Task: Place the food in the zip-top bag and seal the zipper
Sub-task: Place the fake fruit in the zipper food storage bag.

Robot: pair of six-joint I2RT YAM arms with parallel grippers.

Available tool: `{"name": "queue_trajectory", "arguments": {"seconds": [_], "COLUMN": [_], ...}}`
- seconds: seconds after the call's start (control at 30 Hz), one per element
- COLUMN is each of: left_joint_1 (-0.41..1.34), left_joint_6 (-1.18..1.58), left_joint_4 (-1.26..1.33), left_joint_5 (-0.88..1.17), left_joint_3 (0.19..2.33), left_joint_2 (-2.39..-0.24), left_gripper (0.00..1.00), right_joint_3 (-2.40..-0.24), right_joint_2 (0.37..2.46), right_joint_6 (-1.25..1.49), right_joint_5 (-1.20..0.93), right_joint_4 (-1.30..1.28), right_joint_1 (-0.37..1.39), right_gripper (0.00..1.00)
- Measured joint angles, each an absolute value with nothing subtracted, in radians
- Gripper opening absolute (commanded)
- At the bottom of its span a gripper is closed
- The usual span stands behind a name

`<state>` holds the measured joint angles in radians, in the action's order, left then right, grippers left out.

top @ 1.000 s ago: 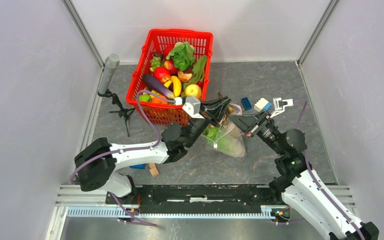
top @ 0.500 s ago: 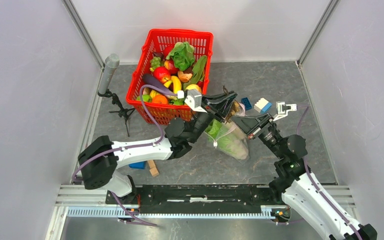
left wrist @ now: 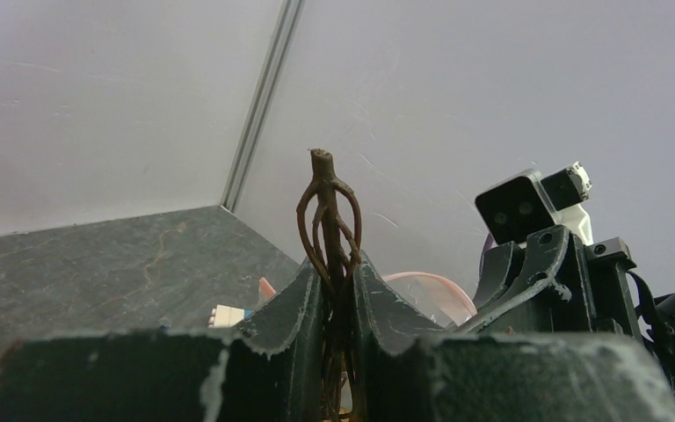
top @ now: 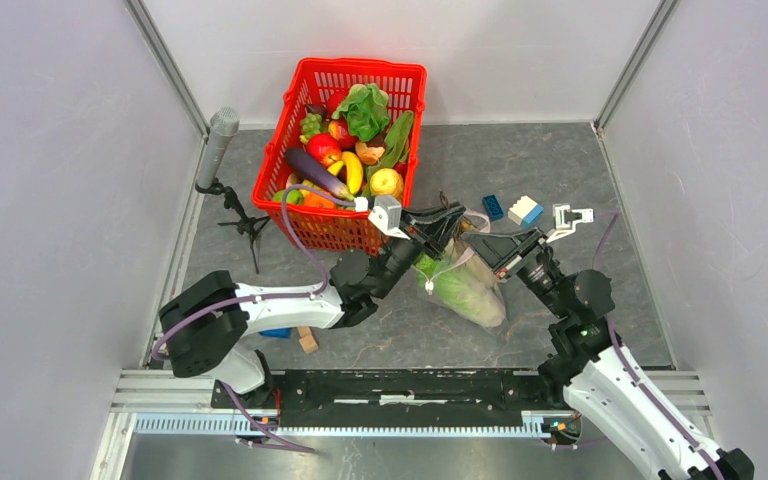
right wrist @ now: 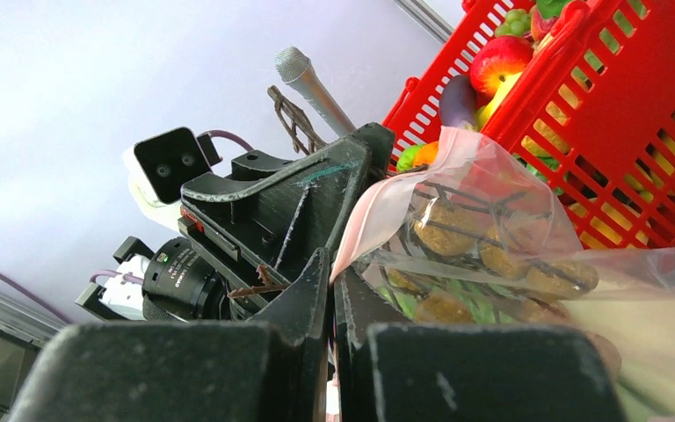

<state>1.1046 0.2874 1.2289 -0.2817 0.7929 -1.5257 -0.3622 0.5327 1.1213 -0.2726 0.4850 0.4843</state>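
From above the arms, the zip-top bag (top: 468,292) lies mid-desk (top: 560,160), its long axis running from the mouth at 11 o'clock to the closed bottom at 5 o'clock. The right end effector (top: 482,243) is pressed together on the pink zipper (right wrist: 378,220) edge and holds the mouth up off the desk.

The left end effector (top: 443,222) sits just at 10 o'clock of that mouth, clamped on the woody stem of a brown bunch (right wrist: 446,230). In its own wrist view the stem pokes up between the 2 fingers. The right wrist view shows the bunch's round brown pieces behind the clear plastic, above the leafy greens (top: 452,285). I judge the bunch is partly inside and hanging by its stem.

The next move turns on 1 thing: the bag's depth lies toward 5 o'clock from the left end effector. The bunch should travel that way, along the axis, before the stem is let go.

The red basket (top: 360,66) holding more food (top: 316,172) stands at 10 o'clock of the bag, nearer the left arm. The zipper is not yet closed.
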Motion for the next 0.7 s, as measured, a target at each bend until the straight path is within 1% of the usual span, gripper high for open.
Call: {"name": "queue_trajectory", "arguments": {"seconds": [0.3,0.7], "left_joint_1": [1.108,1.114], "left_joint_6": [0.286,0.241], "left_joint_4": [1.241,1.251], "left_joint_5": [-0.287,-0.305], "left_joint_3": [0.740,0.655], "left_joint_2": [-1.515,-1.427], "left_gripper": [0.02,0.02], "right_joint_3": [-0.382,-0.445], "right_joint_2": [0.516,0.521], "right_joint_6": [1.078,1.024], "right_joint_5": [-0.245,-0.228], "right_joint_4": [0.411,0.337], "right_joint_1": [0.484,0.484], "right_gripper": [0.05,0.06]}}
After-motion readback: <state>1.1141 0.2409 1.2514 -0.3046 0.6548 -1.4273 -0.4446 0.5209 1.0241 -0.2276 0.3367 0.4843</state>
